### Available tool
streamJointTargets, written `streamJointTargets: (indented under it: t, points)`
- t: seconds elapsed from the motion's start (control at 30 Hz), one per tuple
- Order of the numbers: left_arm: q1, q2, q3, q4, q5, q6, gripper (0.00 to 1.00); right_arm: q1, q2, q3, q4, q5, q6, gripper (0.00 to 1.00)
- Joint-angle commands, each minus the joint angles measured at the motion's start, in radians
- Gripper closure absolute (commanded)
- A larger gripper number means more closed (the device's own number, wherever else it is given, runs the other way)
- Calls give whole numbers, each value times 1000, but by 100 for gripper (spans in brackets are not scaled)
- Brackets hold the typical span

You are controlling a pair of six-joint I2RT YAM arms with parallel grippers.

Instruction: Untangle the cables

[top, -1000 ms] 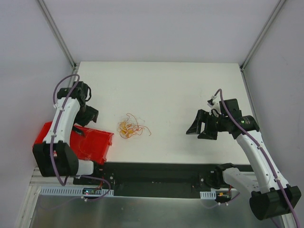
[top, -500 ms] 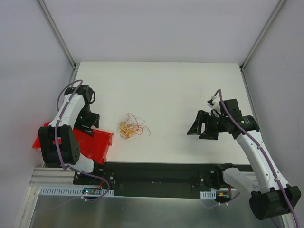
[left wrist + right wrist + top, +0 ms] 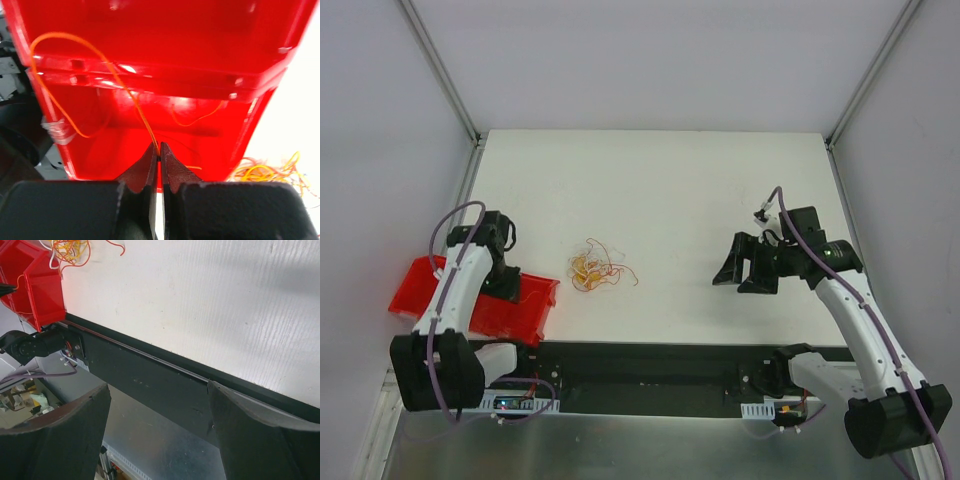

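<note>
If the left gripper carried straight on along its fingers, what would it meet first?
The red bin. The left gripper, shut with an orange strand seemingly pinched at its tips, points into the bin's open inside. The bin's inner wall or floor would likely come first; how far off it is cannot be judged.

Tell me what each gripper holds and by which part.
Left gripper pinches a thin orange cable at the near end of its loop, over the red bin. Right gripper is open, empty.
</note>
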State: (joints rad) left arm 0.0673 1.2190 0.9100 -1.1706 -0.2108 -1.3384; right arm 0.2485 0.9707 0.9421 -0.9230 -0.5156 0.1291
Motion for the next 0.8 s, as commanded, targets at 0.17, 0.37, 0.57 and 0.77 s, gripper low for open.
streamJointTargets:
  t: [0.17, 0.37, 0.57, 0.77]
  points:
    - [6, -254, -255, 179, 209, 157, 100, 5, 26, -5, 29, -58, -20, 20]
    - [-12, -193, -252, 302, 319, 217, 100, 3, 31, 14, 26, -64, -29, 20]
    - [-12, -107, -296, 387, 403, 209, 100, 3, 8, 11, 21, -58, -22, 20]
    - [-11, -93, -270, 372, 335, 219, 100, 3, -7, 12, 13, -55, -23, 20]
